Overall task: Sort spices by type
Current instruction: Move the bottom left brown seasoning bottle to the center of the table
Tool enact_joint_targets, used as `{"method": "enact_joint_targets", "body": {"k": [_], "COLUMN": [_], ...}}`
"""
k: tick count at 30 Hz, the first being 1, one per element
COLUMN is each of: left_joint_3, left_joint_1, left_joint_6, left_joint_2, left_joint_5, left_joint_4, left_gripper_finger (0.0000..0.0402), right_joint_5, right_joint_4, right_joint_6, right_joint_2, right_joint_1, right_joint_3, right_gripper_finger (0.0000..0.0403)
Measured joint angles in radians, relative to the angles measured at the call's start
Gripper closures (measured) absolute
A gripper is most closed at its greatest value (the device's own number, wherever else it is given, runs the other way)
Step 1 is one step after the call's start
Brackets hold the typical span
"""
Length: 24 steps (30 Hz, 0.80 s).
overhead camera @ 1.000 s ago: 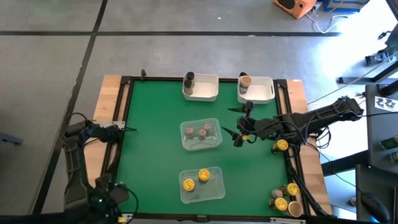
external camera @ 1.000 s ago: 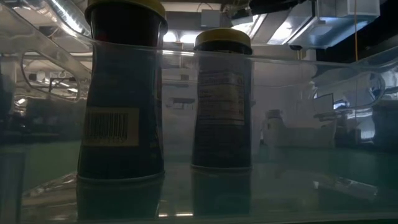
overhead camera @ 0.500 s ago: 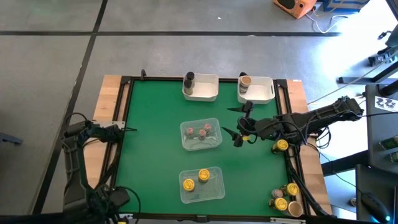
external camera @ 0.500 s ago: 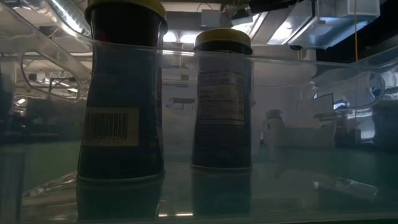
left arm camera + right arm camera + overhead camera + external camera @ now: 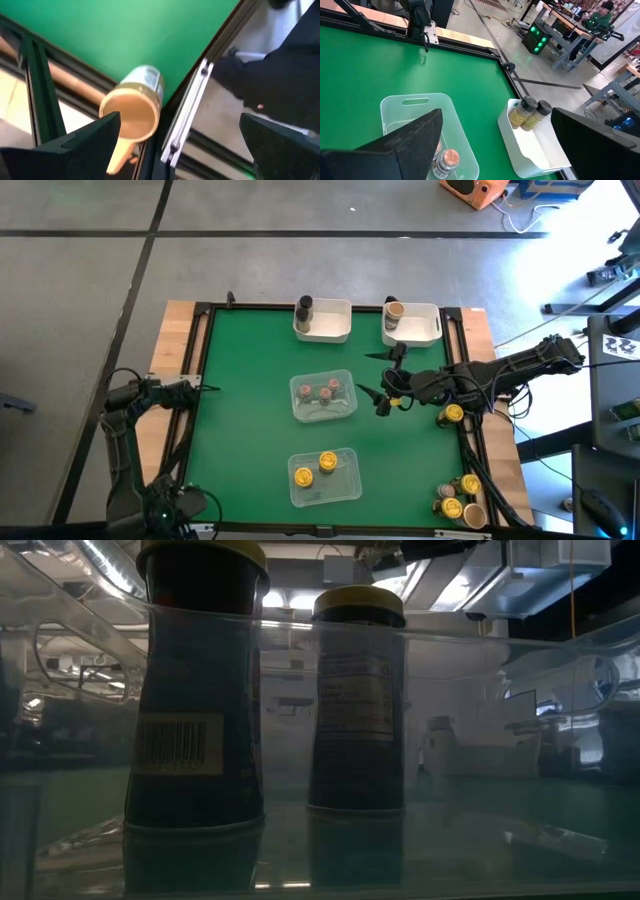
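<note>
A tan-lidded spice jar (image 5: 132,107) stands at the green mat's left edge, against the black frame rail. My left gripper (image 5: 180,120) (image 5: 188,388) hangs open above it, fingers pointing down, touching nothing. My right gripper (image 5: 385,387) (image 5: 495,125) waits open over the mat, to the right of the middle clear tray (image 5: 322,396), which holds reddish-brown-topped jars (image 5: 447,157). Two yellow-lidded jars (image 5: 315,469) (image 5: 200,690) stand in the near clear tray (image 5: 340,480). Two dark-lidded jars are in the far left white bin (image 5: 330,325), and a tan-lidded jar (image 5: 393,312) is in the far right bin (image 5: 420,325).
A yellow-lidded jar (image 5: 453,414) stands at the right edge, and several more jars cluster at the near right corner (image 5: 460,498). A black frame (image 5: 200,360) rims the mat. Open green surface (image 5: 240,430) lies between the left edge and the trays.
My left arm has shifted a little and sunk slightly over the table's left edge, and its fingers have stayed open. My right arm and all the jars have kept still.
</note>
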State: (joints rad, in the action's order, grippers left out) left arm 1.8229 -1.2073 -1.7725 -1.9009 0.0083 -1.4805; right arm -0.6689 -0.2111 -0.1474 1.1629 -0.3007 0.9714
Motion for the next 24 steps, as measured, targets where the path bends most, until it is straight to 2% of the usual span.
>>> {"method": "enact_joint_targets", "body": {"k": [3, 9, 17, 24], "left_joint_3": [0.0, -0.043, -0.132, -0.194], "left_joint_1": [-0.016, -0.055, -0.062, -0.07], "left_joint_6": [-0.003, -0.05, 0.143, 0.214], "left_joint_2": [-0.007, -0.007, -0.007, -0.007], "left_joint_5": [0.049, 0.052, 0.056, 0.063], "left_joint_4": [-0.001, -0.024, -0.02, -0.015], "left_gripper_finger": [0.0011, 0.0011, 0.0011, 0.0011], "right_joint_5": [0.0, 0.0, 0.0, 0.0], "right_joint_4": [0.0, 0.0, 0.0, 0.0], "right_joint_6": [0.0, 0.0, 0.0, -0.014], "right_joint_2": [0.0, 0.0, 0.0, 0.0], "right_joint_1": [0.0, 0.0, 0.0, 0.0], "right_joint_3": [0.0, 0.0, 0.0, 0.001], "right_gripper_finger": [0.0031, 0.0031, 0.0031, 0.0031]}}
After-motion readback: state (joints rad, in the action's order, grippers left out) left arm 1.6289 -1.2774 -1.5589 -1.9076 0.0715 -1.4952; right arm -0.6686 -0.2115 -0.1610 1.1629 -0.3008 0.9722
